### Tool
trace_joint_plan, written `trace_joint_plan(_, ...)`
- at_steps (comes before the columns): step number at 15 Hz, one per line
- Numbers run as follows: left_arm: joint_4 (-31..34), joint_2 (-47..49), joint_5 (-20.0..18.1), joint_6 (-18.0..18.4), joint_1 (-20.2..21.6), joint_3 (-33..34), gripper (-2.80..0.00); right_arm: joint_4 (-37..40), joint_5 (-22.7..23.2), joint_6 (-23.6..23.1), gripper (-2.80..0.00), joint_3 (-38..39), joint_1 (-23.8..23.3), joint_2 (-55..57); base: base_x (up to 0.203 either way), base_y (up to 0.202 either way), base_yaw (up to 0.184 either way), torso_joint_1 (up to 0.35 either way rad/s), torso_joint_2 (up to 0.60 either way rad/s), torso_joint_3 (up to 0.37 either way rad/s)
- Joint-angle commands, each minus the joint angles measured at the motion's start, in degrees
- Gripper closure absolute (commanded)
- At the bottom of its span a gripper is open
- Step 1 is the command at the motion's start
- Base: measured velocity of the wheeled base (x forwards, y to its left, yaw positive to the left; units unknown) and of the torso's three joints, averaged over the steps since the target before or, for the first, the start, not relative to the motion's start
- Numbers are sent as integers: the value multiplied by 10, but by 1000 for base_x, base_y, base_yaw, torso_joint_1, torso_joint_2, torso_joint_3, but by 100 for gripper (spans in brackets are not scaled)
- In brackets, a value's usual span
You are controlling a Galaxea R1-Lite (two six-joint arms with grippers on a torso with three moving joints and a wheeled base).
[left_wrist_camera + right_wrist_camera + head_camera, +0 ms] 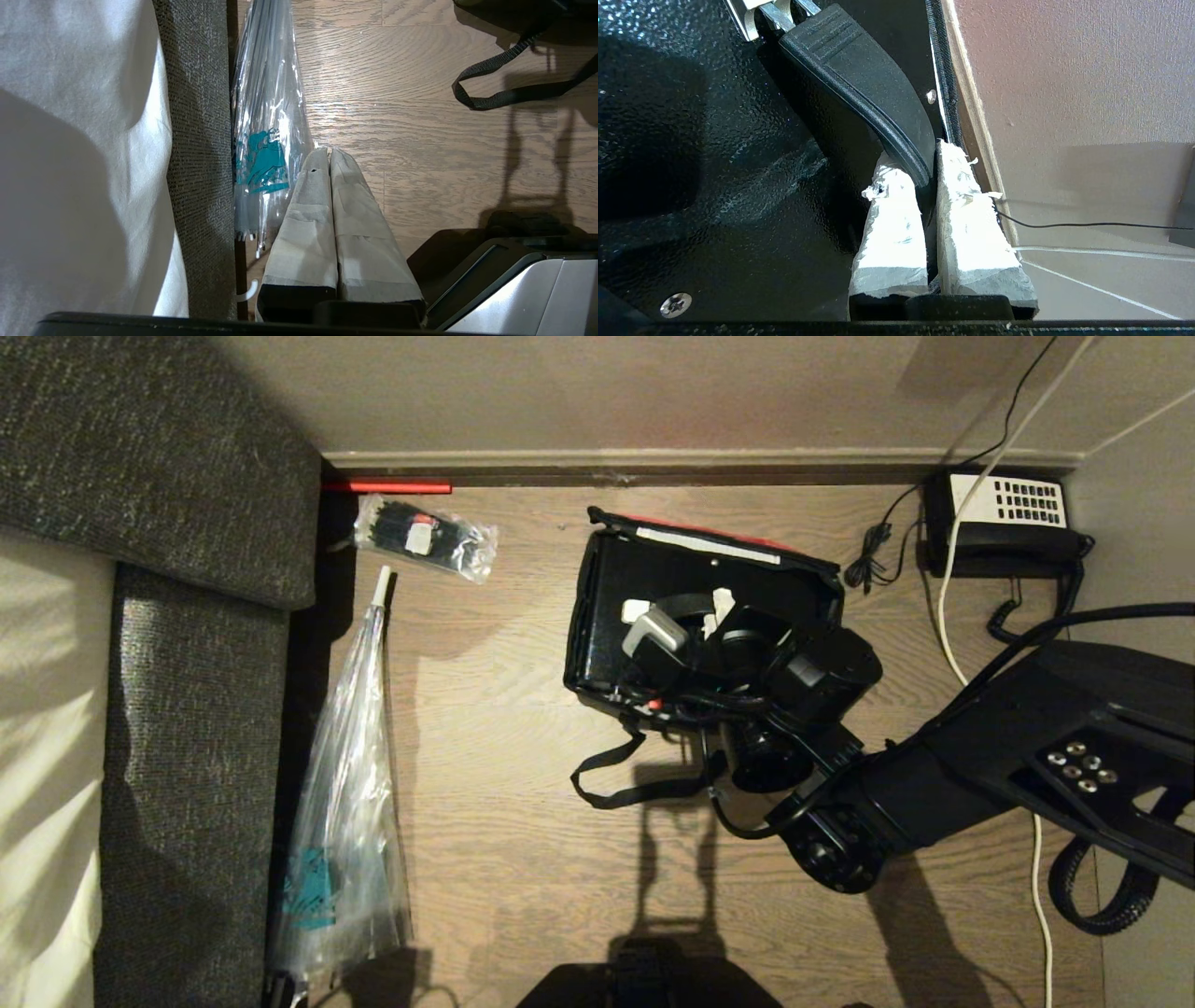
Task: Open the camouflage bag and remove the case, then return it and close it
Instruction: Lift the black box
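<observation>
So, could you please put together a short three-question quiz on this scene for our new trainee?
1. True or false: the right end effector is shut on the case's black handle.
2. Which object sits in the floor's far right corner by the wall? A) a kettle B) the desk telephone C) a lamp
3. Fill in: the left end effector is shut, holds nothing and hangs over the wooden floor beside the long clear plastic ____.

Key: 1 true; 2 B; 3 umbrella.
</observation>
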Motion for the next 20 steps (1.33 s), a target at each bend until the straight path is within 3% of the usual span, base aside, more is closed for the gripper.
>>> trace_joint_plan(1,8,1,0,-1,0,-3,0,-5,-3,-5,0,2,1,-3,0,0,0,0,0,0)
trace_joint_plan(4,2,1,-4,3,0,-10,0,-4,-3,-5,0,0,1,-4,0,0,0,0,0,0)
trace_joint_plan(5,9,9,-11,-12,0,-43,0,-4,-4,-5,0,0,1,-4,0,0,0,0,0,0)
trace_joint_plan(11,26,255,-166,-249,-3,-215,0,-3,-20,-5,0,0,1,-5,0,0,0,0,0,0)
trace_joint_plan(13,21,308,-218,-296,-48,-239,0,-2,-21,-5,0,0,1,-4,0,0,0,0,0,0)
trace_joint_plan(14,18,331,-222,-306,-71,-246,0,-2,-22,-4,0,0,1,-5,0,0,0,0,0,0)
trace_joint_plan(16,-4,398,-219,-320,-71,-268,0,-2,-35,-5,0,0,1,-5,0,0,0,0,0,0)
trace_joint_plan(20,-127,576,-219,-356,-62,-297,0,-2,-39,-3,0,-3,1,-5,0,0,0,0,0,0)
